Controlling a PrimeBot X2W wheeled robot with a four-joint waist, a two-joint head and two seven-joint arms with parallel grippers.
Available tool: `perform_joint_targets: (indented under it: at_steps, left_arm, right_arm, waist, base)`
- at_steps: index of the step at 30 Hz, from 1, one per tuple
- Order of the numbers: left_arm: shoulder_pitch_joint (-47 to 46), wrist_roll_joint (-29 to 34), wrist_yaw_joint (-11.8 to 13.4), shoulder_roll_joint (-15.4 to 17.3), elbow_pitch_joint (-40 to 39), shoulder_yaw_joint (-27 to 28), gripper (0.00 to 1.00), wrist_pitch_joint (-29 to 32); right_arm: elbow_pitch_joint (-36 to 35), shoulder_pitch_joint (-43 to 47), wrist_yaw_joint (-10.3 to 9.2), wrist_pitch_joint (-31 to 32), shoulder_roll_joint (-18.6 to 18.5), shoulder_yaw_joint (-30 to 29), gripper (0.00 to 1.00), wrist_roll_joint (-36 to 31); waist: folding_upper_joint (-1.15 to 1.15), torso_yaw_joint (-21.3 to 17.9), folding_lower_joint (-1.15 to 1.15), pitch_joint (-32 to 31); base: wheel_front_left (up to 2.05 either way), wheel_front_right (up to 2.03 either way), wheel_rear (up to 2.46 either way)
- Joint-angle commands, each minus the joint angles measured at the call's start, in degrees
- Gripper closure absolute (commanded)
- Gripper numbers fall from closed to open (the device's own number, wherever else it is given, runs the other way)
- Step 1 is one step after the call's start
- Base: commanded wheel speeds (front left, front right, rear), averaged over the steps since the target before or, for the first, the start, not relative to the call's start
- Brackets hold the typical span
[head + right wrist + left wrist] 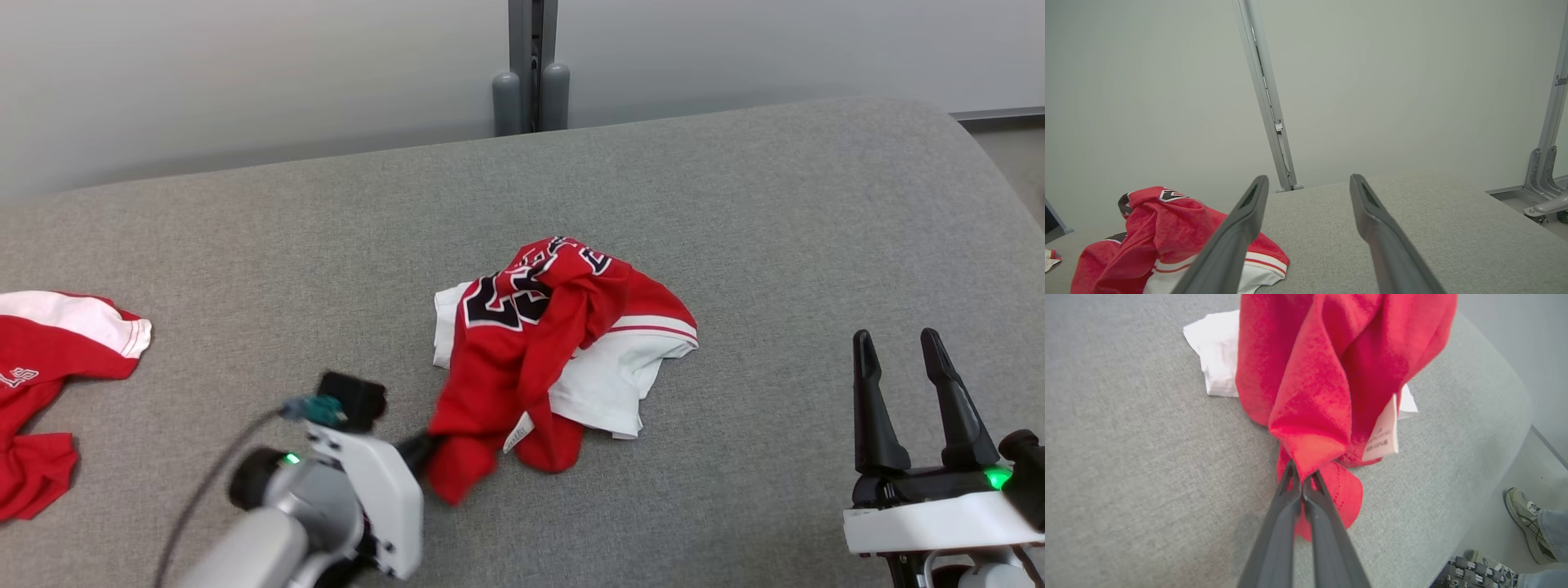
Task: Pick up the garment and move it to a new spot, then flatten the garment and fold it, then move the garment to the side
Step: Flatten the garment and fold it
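Note:
A crumpled red and white jersey, the garment [555,343], lies in a heap mid-surface, with black and white numbers on top. My left gripper [429,453] is shut on its near red edge; in the left wrist view the two fingers [1303,479] pinch a fold of the garment [1331,375], and a white label hangs beside it. My right gripper [906,359] stands open at the lower right, well clear of the cloth. In the right wrist view the garment [1167,228] lies to the left beyond the spread right gripper [1308,181].
The work surface is a grey fabric pad [775,212] with a rounded right edge. Another red and white garment [49,367] lies at the far left. A grey post [531,65] stands behind the pad. A person's shoes [1523,514] show on the floor beside it.

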Motion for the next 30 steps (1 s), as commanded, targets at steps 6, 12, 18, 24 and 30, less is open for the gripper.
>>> perform_joint_targets:
  at_steps: [6,12,18,24,30]
  left_arm:
    - [-8.8,0.0,-2.0,9.8,-1.7,3.8,1.00,7.6]
    - [-17.6,0.3,-4.8,16.1,4.4,5.6,1.00,10.9]
    - [-23.2,1.5,-6.3,18.9,12.1,3.8,1.00,7.6]
    - [-26.8,0.3,-6.5,19.1,19.0,-0.5,0.00,-0.3]
    - [-27.9,-2.3,-6.5,19.1,19.8,-4.9,0.00,-8.4]
  right_arm:
    - [-0.2,-1.1,0.11,-0.3,-0.2,-0.2,0.00,0.4]
    - [-0.3,-2.7,0.11,-0.3,0.1,-0.3,0.00,0.6]
    - [0.0,-3.8,0.11,-0.3,0.5,-0.2,0.00,0.8]
    - [0.5,-4.0,0.11,-0.3,0.8,-0.1,0.00,0.7]
    - [1.1,-3.2,0.11,-0.3,0.5,0.1,0.00,0.4]
  waist:
    - [0.00,-1.1,0.00,1.5]
    - [0.00,-3.4,0.00,4.3]
    - [0.00,-5.4,0.00,6.2]
    - [0.00,-6.0,0.00,6.4]
    - [0.00,-3.5,0.00,3.9]
  base:
    - [0.00,0.00,0.00]
    - [0.00,0.00,0.00]
    - [0.00,0.00,0.00]
    - [0.00,0.00,0.00]
    - [0.00,0.00,0.00]
